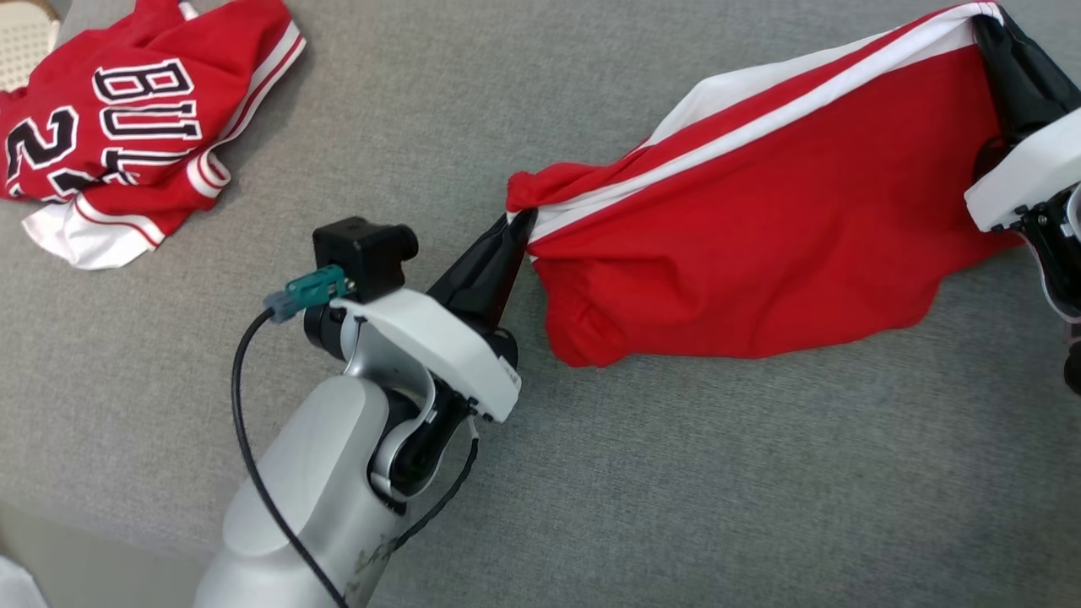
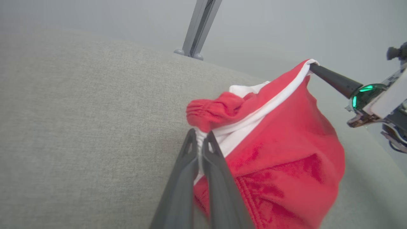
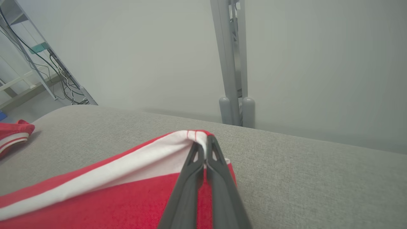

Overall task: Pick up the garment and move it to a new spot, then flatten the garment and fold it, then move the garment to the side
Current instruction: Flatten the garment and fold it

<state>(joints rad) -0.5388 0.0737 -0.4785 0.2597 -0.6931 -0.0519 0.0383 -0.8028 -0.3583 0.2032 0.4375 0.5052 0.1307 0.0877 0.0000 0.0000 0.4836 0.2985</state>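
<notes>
Red cloth with a white band along its top edge: the garment [image 1: 760, 219] hangs stretched between my two claws over the right half of the grey padded surface [image 1: 591, 507]. Its lower part sags in a loose belly, and I cannot tell whether that touches the padding. The left gripper [image 1: 522, 226] is pinched tight on the bunched, elasticated corner nearest the middle of the surface, its fingers [image 2: 187, 165] pressed together with white trim caught between them. The right gripper [image 3: 205, 143] is clamped just as tightly on the opposite corner, toward the far right edge.

Well apart from all this, at the far left corner, a crumpled red jersey [image 1: 127, 127] with black-and-white lettering lies on the padding. Beyond the far edge a grey metal post [image 3: 233, 63] stands against a pale wall, behind the corner my right claw holds. A black cable [image 1: 245, 422] loops along my left forearm.
</notes>
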